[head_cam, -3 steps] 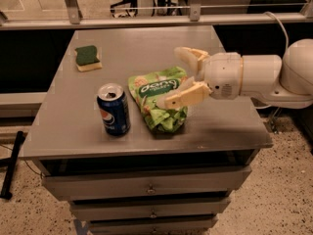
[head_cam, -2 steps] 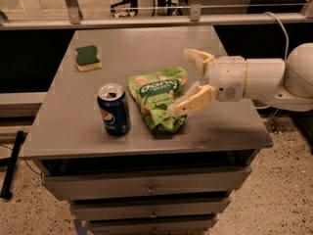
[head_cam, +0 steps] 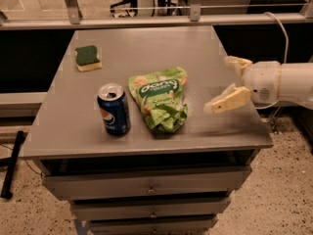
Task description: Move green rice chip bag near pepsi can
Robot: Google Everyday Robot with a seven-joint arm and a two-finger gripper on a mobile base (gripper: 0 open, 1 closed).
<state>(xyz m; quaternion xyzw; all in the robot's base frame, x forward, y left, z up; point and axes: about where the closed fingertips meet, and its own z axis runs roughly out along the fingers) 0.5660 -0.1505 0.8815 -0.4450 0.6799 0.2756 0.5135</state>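
Nearest you, under the front lip of the counter [head_cam: 146, 48], the drawers [head_cam: 151, 186] sat shut. On the counter's front left the pepsi can [head_cam: 113, 109] stood upright, logo toward the camera and silver top showing. Just beside it on the right lay the green rice chip bag [head_cam: 160, 102], flat on the counter with its dark-green logo facing up, its foil crumpled and its near end bunched into folds. Only a thin strip of counter showed between bag and can, so they looked close but not touching. Further right, over the counter's right edge, your tool [head_cam: 218, 84] hung with its two fingers [head_cam: 230, 99] spread wide apart, nothing between them and clear of the bag. By that reading the placing step looked finished, with the bag lying near the can and free of your grip. The next move would call only for taking the arm off to the right and keeping those fingers from brushing the bag, since something that light and crinkly would likely skid at a touch. Farthest back on the left, the sponge [head_cam: 88, 58] lay well apart from both.
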